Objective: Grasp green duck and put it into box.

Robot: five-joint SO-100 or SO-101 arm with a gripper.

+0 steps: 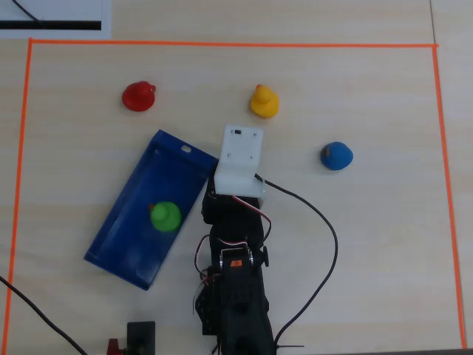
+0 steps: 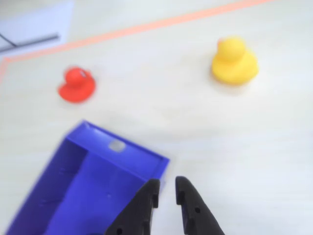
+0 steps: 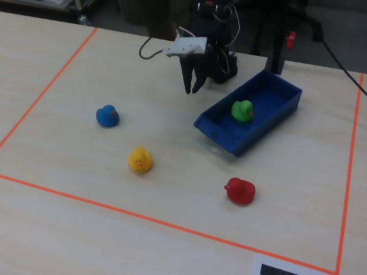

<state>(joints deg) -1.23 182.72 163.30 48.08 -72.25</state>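
The green duck (image 1: 165,216) sits inside the blue box (image 1: 118,257), near its middle; it also shows in the fixed view (image 3: 242,110). The box lies slanted on the table (image 3: 259,136). In the wrist view only the box's slotted end (image 2: 98,181) shows, and the duck is out of frame. My gripper (image 2: 167,188) hangs above the table just off that end's corner, its jaws a little apart and empty. In the fixed view the gripper (image 3: 192,88) points down, left of the box. In the overhead view the white wrist mount (image 1: 240,159) hides the fingers.
A red duck (image 1: 138,95), a yellow duck (image 1: 264,101) and a blue duck (image 1: 336,156) stand on the table beyond the box. Orange tape (image 1: 222,44) borders the work area. A black cable (image 1: 325,229) loops right of the arm.
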